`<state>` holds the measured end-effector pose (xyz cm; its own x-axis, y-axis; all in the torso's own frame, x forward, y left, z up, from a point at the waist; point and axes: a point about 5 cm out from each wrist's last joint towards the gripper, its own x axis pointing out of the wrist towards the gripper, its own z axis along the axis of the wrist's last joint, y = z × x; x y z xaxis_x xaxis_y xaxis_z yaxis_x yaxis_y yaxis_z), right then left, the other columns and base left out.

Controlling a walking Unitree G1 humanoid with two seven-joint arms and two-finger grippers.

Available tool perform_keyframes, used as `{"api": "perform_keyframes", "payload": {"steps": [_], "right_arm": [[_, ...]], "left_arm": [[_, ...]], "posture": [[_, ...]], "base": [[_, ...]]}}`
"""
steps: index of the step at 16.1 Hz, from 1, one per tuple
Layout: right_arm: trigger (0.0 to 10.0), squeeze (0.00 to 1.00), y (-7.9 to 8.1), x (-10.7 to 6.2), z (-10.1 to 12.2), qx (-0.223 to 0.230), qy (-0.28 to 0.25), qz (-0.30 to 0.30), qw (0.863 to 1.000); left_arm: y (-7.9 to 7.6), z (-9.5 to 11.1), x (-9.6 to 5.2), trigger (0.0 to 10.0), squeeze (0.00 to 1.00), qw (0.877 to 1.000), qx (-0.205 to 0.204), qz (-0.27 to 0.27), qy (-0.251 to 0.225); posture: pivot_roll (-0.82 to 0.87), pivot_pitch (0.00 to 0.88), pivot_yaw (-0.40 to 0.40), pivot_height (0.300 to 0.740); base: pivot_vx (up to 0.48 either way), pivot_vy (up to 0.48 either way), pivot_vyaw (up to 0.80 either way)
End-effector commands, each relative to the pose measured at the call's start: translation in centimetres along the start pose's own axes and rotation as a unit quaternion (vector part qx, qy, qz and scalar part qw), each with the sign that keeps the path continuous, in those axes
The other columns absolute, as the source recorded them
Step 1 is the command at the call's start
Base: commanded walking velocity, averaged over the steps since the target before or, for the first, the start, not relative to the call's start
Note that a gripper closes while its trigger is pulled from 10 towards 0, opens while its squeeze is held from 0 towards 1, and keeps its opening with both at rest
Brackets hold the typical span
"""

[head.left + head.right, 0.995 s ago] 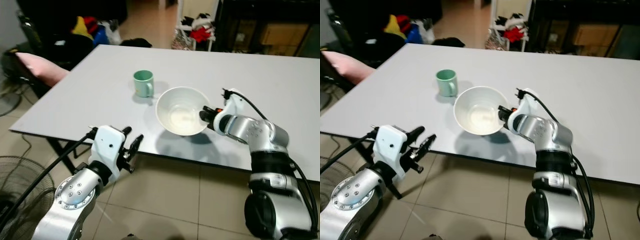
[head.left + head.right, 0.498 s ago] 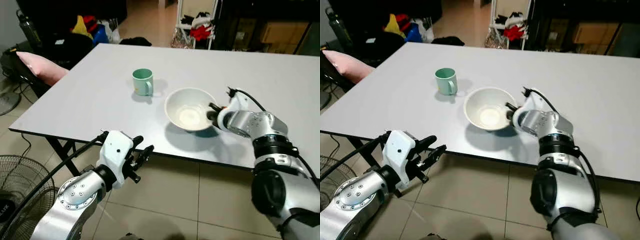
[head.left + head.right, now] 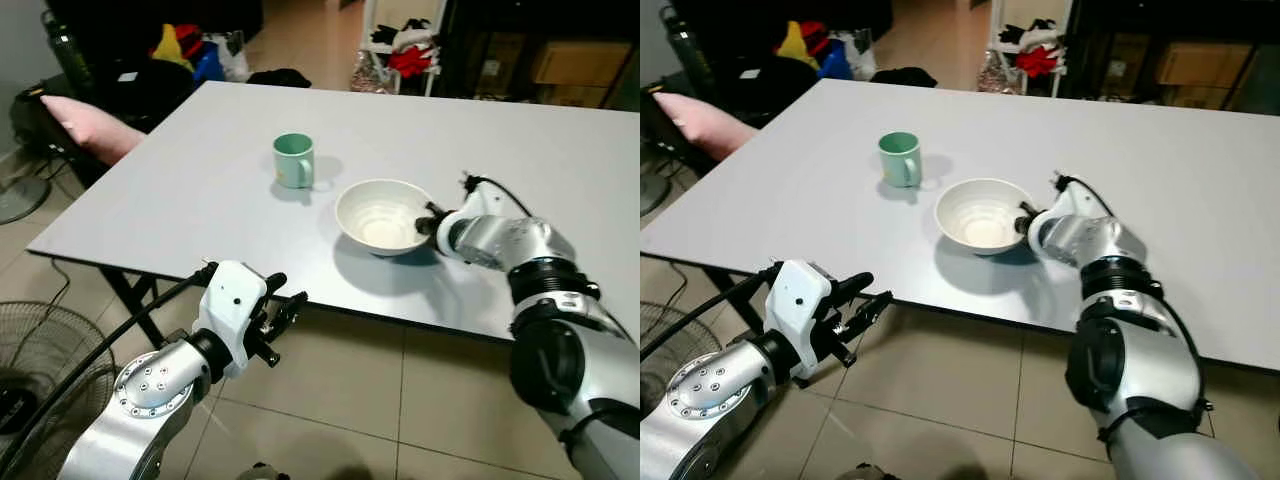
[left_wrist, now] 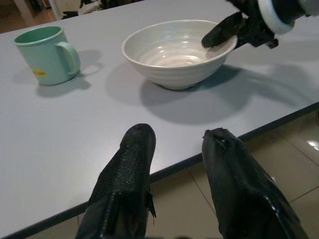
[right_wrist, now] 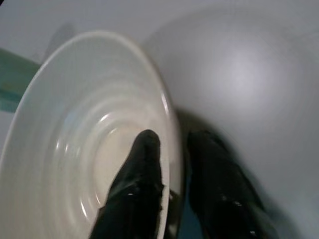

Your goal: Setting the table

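Landmark: wide white ceramic bowl (image 3: 381,216) with ribbed inside, standing upright on the flat grey desk (image 3: 200,190), near the desk's front edge.
Pink cushion (image 3: 95,125): far to the left of the bowl, past the desk's left edge, on a dark seat.
Left tool (image 3: 280,315): below and left of the bowl, off the desk's front edge, over the tiled floor (image 3: 350,400). Its two black fingers (image 4: 127,174) are apart and hold nothing; the arm is idle.
Mint-green ceramic mug (image 3: 294,161): left of the bowl and further back, handle toward the bowl, apart from it.
Bowl position: one second ago it was lifted and tilted above the desk top. Half a second ago it was lower and nearly level. Now its base sits on the desk, with a shadow close under it.
Right tool (image 3: 1025,217): at the bowl's right rim, clamped on the rim, one finger (image 5: 142,169) inside the bowl and the other outside against the wall.
Step in hand (judgement): placement of the bowl is complete or nearly so; release has not occurred.
Meaning for the task (judgement): one place item is down beside the mug. The next move calls for parting the right tool's fingers and drawing back to the right without dragging the rim.
Risk (judgement): a sideways pull before release could slide the bowl toward the front edge.
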<state>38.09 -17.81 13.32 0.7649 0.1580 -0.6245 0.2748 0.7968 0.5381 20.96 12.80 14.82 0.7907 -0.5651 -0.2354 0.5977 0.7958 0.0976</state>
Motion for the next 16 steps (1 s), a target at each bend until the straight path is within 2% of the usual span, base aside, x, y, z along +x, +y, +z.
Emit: {"api": "perform_keyframes", "payload": {"steps": [1,3,6,7,9,10,11,12,13,14,15,16], "right_arm": [[10.0,1.00,0.8,-0.5,1.3,0.004,-0.017,0.010,1.000],[10.0,1.00,1.0,-1.2,2.3,0.004,-0.021,0.020,1.000],[10.0,1.00,0.4,-2.5,3.3,-0.006,-0.020,0.022,1.000],[10.0,0.00,0.5,-3.6,3.9,-0.019,-0.035,0.036,0.999],[10.0,0.00,0.6,-5.2,4.3,-0.029,-0.052,0.058,0.996],[10.0,0.00,1.0,-6.7,4.7,-0.038,-0.091,0.094,0.991],[10.0,0.00,1.1,-7.0,4.7,-0.040,-0.099,0.101,0.989],[10.0,0.00,1.3,-7.9,4.6,-0.083,-0.141,0.111,0.980],[10.0,0.00,2.1,-9.3,3.7,-0.170,-0.204,0.128,0.956],[10.0,0.11,2.3,-10.2,2.0,-0.239,-0.234,0.134,0.933],[10.0,1.00,2.5,-10.6,0.2,-0.284,-0.246,0.148,0.915],[10.0,1.00,2.6,-11.1,-1.7,-0.314,-0.245,0.163,0.903]], "left_arm": [[0.1,0.7,0.0,10.0,0.00,1.000,0.008,0.002,-0.011],[0.2,0.7,0.0,10.0,0.00,1.000,0.007,0.005,-0.014],[0.3,0.8,-0.1,10.0,0.00,1.000,0.001,0.013,-0.020],[0.3,0.8,-0.2,10.0,0.00,0.999,-0.024,0.021,-0.032],[0.2,0.8,-0.4,10.0,0.00,0.998,-0.041,0.026,-0.041],[0.6,0.9,-0.5,10.0,0.00,0.996,-0.032,0.058,-0.051],[0.7,0.9,-0.5,10.0,0.00,0.996,-0.029,0.065,-0.053],[1.2,0.7,-0.6,10.0,0.39,0.993,-0.031,0.101,-0.048],[1.8,0.3,-0.7,10.0,0.84,0.988,-0.033,0.144,-0.040],[2.0,0.2,-0.9,10.0,1.00,0.985,-0.032,0.164,-0.041],[2.0,0.3,-1.2,10.0,1.00,0.982,-0.032,0.182,-0.048],[2.0,0.3,-1.6,10.0,1.00,0.976,-0.036,0.208,-0.055]], "posture": [[-0.03,0.000,0.051,0.740],[-0.04,0.000,0.052,0.740],[-0.05,0.000,0.053,0.740],[-0.05,0.000,0.064,0.740],[-0.06,0.000,0.075,0.740],[-0.06,0.000,0.083,0.740],[-0.07,0.000,0.092,0.740],[-0.07,0.000,0.101,0.740],[-0.08,0.000,0.107,0.740],[-0.08,0.000,0.114,0.740],[-0.08,0.000,0.113,0.740],[-0.08,0.000,0.110,0.740]], "base": [[0.000,0.000,0.00],[0.000,0.000,0.00],[0.000,0.000,0.00],[0.000,0.000,0.00],[0.000,0.000,0.00],[0.000,0.000,0.00],[0.000,0.000,0.00],[0.000,0.000,0.00],[0.000,0.000,0.00],[0.000,0.000,0.00],[0.000,0.000,0.00],[0.000,0.000,0.00]]}}
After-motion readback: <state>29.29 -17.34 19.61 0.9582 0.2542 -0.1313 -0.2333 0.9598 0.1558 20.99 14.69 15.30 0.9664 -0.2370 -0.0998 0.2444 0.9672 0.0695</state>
